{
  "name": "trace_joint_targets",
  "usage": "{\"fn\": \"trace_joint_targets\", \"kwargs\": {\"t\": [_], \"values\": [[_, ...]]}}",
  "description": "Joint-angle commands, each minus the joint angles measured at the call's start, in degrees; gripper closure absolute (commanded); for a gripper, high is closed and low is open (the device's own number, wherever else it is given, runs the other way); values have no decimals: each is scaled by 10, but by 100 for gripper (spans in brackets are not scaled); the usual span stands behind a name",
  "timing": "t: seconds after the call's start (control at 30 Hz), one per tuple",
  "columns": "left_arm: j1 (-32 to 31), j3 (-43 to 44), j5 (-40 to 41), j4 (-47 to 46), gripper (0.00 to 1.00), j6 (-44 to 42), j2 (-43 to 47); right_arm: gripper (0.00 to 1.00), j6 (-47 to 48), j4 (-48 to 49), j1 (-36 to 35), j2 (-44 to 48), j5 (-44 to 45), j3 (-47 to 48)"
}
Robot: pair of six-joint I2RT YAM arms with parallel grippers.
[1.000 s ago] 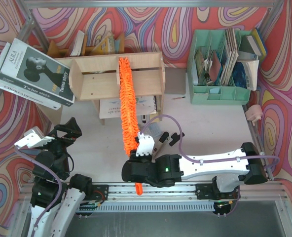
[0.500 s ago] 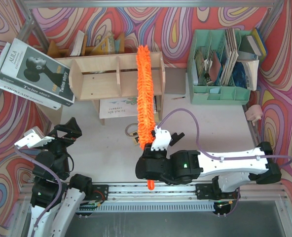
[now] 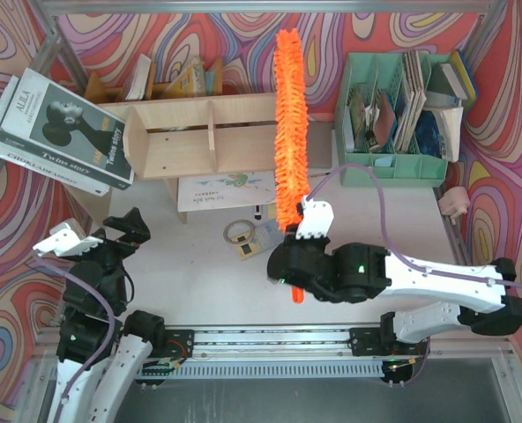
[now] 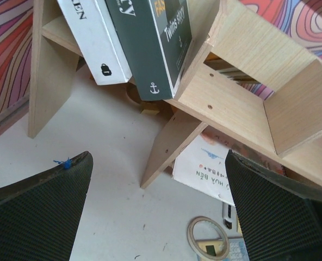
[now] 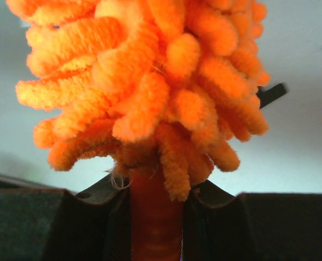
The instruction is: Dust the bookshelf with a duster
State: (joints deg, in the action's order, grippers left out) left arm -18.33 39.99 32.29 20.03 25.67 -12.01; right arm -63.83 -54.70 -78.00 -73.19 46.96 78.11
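The right claw (image 5: pixel 156 215) is clenched on the thin orange handle of the duster (image 3: pixel 289 123), just below the fluffy head. In the right wrist view the handle sits pinched between the two dark fingers (image 5: pixel 36 223). From above, the duster lies across the right end of the bookshelf (image 3: pixel 199 141). Its tip reaches past the back edge onto the swirly backdrop, and the handle's end pokes out behind the claw toward the robot.

The left claw (image 3: pixel 96 236) hangs near the left front of the table (image 3: pixel 182 273). Its fingers are spread wide with nothing between them.

A dark book (image 4: pixel 150 38) leans on the left end of the bookshelf. Its cover reads "Twins story", with a small anchor mark at the corner. The white book (image 4: pixel 87 32) beside it shows letters ending in "EN". A booklet (image 4: pixel 210 163) lies under the shelf, and its print reads roughly "HOA BEN". A roll of tape (image 3: pixel 237 232) rests on the table in front of the shelf. A green organiser (image 3: pixel 393 167) stuffed with papers stands just right of the shelf; any writing there is too small to read.
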Motion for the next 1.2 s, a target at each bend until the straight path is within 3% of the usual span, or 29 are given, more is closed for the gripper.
{"fn": "trace_joint_targets", "kwargs": {"t": [0.0,0.17,0.53,0.97,1.17], "values": [[2,-1,-32,-25,1,-29,-11,100,136,57,80,46,-17,-19],[2,-18,-60,-47,2,-59,-14,100,310,126,133,62,-9,13],[2,-40,-58,-78,2,-115,-70,100,368,164,177,65,-24,18],[3,-7,-28,-38,1,-65,-31,100,225,55,215,99,-41,-7],[2,8,-29,-15,1,-50,-41,100,133,60,217,123,-121,-87]]}}
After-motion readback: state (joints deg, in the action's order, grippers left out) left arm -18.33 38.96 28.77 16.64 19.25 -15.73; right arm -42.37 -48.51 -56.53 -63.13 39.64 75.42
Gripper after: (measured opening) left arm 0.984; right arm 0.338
